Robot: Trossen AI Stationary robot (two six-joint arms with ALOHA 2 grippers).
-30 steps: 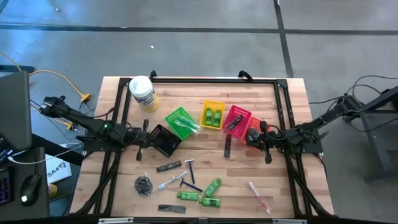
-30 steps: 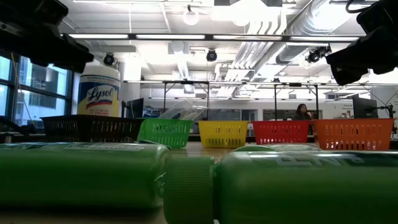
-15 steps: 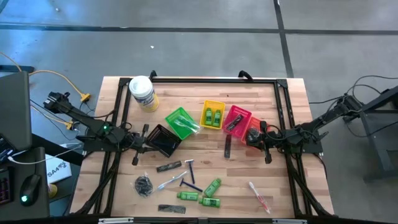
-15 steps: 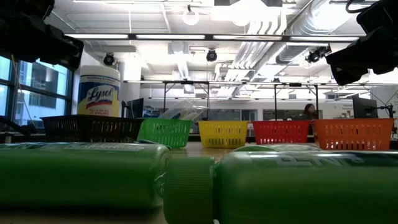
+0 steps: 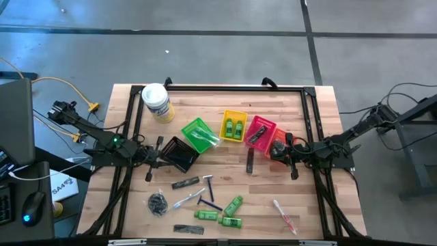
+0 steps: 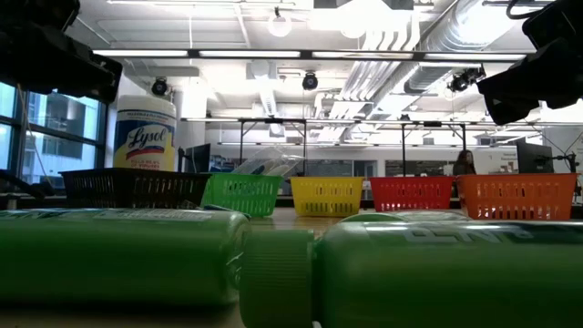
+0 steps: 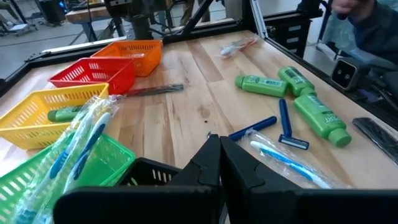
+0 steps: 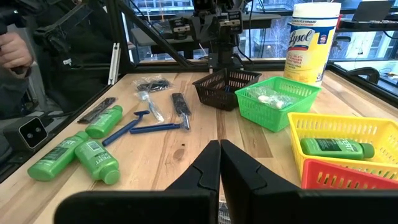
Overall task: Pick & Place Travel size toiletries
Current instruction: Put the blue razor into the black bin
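The travel size toiletries lie on the near half of the table: green bottles [image 5: 231,222] [image 7: 261,85] [image 8: 96,160], blue razors [image 5: 208,203] [image 7: 286,124], toothbrushes [image 5: 183,199], a wrapped one [image 5: 285,214], black combs [image 5: 184,182] and a dark mesh bundle [image 5: 158,203]. Two bottles rest in the yellow basket [image 5: 234,126], wrapped toothbrushes in the green basket [image 5: 199,134]. My left gripper [image 5: 162,156] [image 7: 219,155] hovers shut at the black basket's [image 5: 179,154] left rim. At the orange basket [image 5: 278,143] hangs my right gripper [image 5: 278,153] [image 8: 219,162], shut as well.
A white-lidded tub [image 5: 157,102] [image 8: 314,40] stands at the far left corner. A red basket [image 5: 259,130] holding a dark item sits between the yellow and orange ones. A black frame [image 5: 232,87] rims the table. A person [image 8: 12,50] stands past the near edge.
My left arm has swung a little about its base, and its shut gripper has turned slightly toward the table's near edge. Nothing on the table has moved.
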